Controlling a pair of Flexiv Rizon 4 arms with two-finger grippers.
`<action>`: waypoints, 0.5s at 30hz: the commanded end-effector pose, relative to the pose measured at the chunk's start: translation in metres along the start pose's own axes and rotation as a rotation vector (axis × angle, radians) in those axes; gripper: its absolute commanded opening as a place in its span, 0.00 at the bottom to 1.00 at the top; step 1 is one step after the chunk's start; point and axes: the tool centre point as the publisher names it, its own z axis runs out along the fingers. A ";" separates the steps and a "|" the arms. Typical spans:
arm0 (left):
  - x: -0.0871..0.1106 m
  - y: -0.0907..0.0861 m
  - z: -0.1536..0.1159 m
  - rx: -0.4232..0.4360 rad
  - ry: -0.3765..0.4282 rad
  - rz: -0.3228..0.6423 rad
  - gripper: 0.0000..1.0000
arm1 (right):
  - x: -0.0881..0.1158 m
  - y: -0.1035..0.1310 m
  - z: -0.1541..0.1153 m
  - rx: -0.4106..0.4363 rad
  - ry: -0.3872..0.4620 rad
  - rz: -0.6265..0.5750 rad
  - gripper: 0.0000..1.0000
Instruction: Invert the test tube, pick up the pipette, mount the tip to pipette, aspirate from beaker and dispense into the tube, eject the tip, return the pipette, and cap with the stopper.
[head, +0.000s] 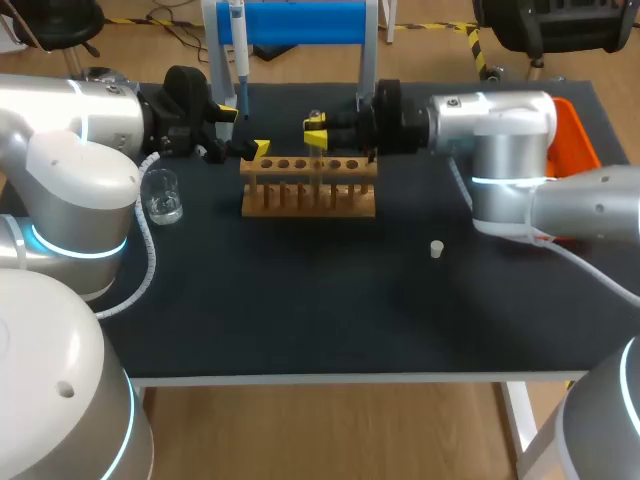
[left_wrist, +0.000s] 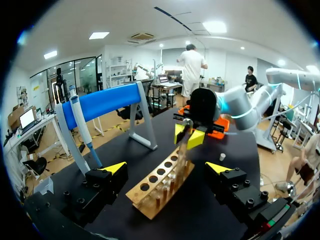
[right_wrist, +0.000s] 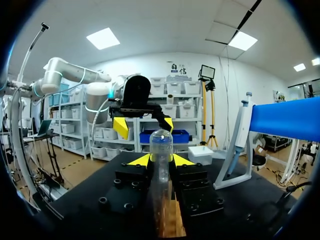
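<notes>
The test tube, gripped upright between the right gripper's fingers, still stands in the rack. The left gripper stands wide open at the rack's left end. Pipette on its stand behind; beaker left, stopper right

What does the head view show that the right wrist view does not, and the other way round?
Only the head view: the beaker beside the left arm, and the stopper lying on the table. Only the right wrist view: the right gripper seen close, its jaws pressing the test tube from both sides, rounded end uppermost. Both: the wooden rack, the pipette hanging on the blue stand, and the left gripper, jaws open.
</notes>
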 end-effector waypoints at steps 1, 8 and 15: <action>0.000 0.000 0.000 -0.002 0.001 -0.001 1.00 | 0.001 0.005 -0.002 0.010 -0.002 -0.001 0.00; 0.000 0.000 0.000 -0.002 0.001 -0.001 1.00 | 0.002 0.013 -0.003 0.008 -0.001 -0.004 0.00; 0.000 0.000 0.000 -0.002 0.001 -0.001 1.00 | 0.004 0.022 -0.004 0.005 -0.001 -0.011 0.00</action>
